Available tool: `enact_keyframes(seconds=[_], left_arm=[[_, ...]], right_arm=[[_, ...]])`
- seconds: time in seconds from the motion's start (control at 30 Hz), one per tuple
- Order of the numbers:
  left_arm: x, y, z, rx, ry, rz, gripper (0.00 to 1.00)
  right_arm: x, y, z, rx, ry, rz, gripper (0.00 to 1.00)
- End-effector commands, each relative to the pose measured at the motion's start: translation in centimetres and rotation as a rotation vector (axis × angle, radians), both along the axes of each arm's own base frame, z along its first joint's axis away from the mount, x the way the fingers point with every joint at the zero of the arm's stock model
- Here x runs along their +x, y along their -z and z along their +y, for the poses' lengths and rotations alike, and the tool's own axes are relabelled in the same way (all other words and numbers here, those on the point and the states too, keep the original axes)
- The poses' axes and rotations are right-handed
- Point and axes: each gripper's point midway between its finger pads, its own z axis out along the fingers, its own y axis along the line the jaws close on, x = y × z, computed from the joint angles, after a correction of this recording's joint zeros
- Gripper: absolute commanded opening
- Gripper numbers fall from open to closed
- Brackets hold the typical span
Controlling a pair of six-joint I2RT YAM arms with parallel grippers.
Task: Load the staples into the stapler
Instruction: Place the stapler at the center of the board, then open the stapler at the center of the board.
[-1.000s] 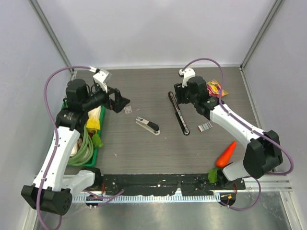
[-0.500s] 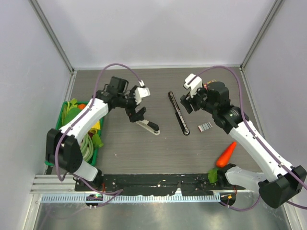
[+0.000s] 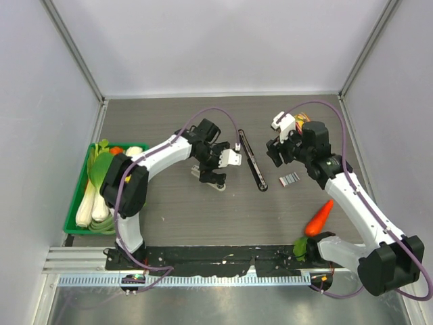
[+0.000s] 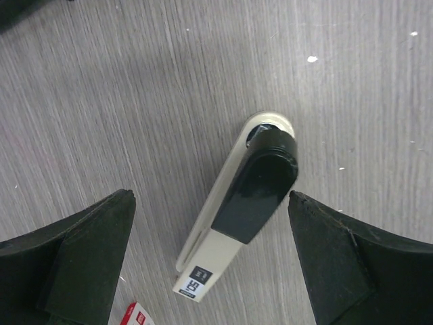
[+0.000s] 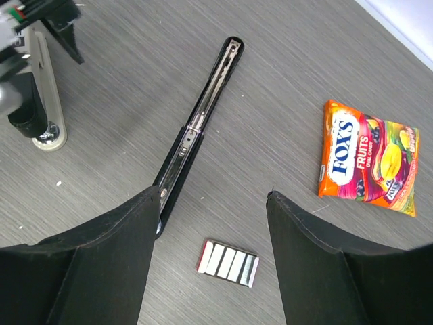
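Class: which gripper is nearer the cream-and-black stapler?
Left. The left gripper is right above the cream-and-black stapler, jaws open either side; the right gripper is off beyond the long black stapler.

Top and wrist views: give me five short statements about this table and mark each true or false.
1. The left pincer hangs open over the cream-and-black stapler. True.
2. The long black stapler lies closed. False: it is swung open flat, its metal rail showing.
3. The right pincer grips the staples. False: it is open above them; they lie on the table untouched.
4. A carrot lies on the table. True.
5. The candy packet sits in the green tray. False: it lies on the table; the tray holds vegetables.
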Motion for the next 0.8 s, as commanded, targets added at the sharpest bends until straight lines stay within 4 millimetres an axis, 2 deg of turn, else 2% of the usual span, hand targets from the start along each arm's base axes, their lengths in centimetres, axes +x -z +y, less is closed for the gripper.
enact_keyframes(seconds=[0.0,0.1,0.23,0.33,0.37,0.43,0.47,0.53,0.57,0.6,0.63,0.67,0.73,0.77], left_arm=[[1.4,0.0,-0.5,0.023,0.042,-0.030,0.99],[1.6,0.5,-0.7,0.036,0.050,-0.023,0.97],[0.4,2.0,-0.4,0.078,0.091,0.044,0.91],[-0.6,2.3,-0.4,0.087,0.123,0.091,0.77],[-0.9,2.1,-0.6,0.073,0.134,0.103,0.65],[-1.0,1.7,-1.0,0.056,0.130,0.106,0.53],[-1.0,1.3,-1.2,0.044,0.125,0.106,0.42],[-1.0,0.6,-1.6,0.026,0.093,0.113,0.32],[-0.8,-0.6,-2.0,-0.002,0.083,0.099,0.14],[-0.7,-1.4,-2.2,-0.017,0.042,0.110,0.00],[-0.5,-2.2,-2.5,-0.037,0.017,0.103,0.00],[-0.5,-4.0,-2.7,-0.070,0.001,0.084,0.00],[-1.2,-6.3,-2.9,-0.123,-0.021,0.085,0.00],[-1.6,-8.9,-2.8,-0.167,-0.021,0.047,0.00]], right_arm=[[0.2,-1.2,0.5,0.034,-0.027,-0.055,0.69],[0.2,-0.7,0.6,0.031,-0.033,-0.045,0.69],[0.4,0.2,0.7,0.023,-0.039,-0.023,0.69],[0.6,0.6,0.7,0.017,-0.040,-0.010,0.69],[0.7,0.7,0.7,0.016,-0.039,-0.009,0.69],[0.6,0.9,0.8,0.016,-0.041,-0.004,0.69],[0.6,1.0,0.8,0.016,-0.042,0.001,0.69],[0.6,1.2,0.8,0.017,-0.043,0.005,0.69],[0.6,1.2,0.8,0.016,-0.042,0.006,0.68],[0.6,1.2,0.8,0.017,-0.043,0.005,0.68],[0.6,1.1,0.8,0.015,-0.046,0.002,0.68],[0.5,0.9,0.9,0.018,-0.049,-0.004,0.68],[0.3,0.8,1.0,0.021,-0.062,-0.011,0.68],[-0.1,0.6,1.4,0.033,-0.092,-0.011,0.68]])
